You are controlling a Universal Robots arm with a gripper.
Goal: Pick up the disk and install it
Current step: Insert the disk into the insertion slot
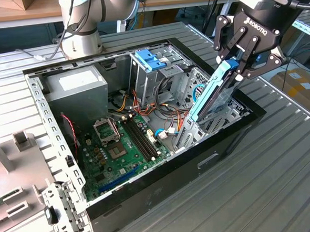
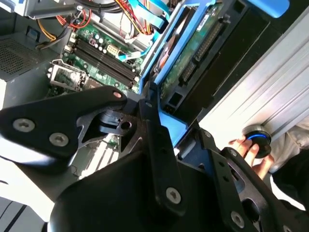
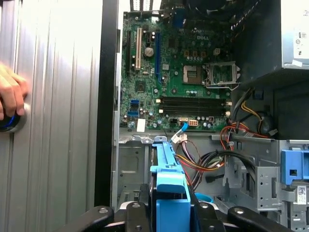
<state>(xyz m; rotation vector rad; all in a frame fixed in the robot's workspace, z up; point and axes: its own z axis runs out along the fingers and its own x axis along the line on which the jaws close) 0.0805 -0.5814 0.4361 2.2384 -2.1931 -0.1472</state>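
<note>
The gripper (image 1: pixel 239 63) clamps the tilted disk (image 1: pixel 210 94) by its blue end, at the case (image 1: pixel 164 185) edge. It is likely stiff, dense and shock-fragile, so that end suits holding.

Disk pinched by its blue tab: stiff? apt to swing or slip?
Likely stiff: the disk hangs tilted from the gripper without sagging. Probably heavy for its size: a solid slab with a circuit board. The blue tab looks like smooth plastic, so it may pivot in the pinch.
</note>
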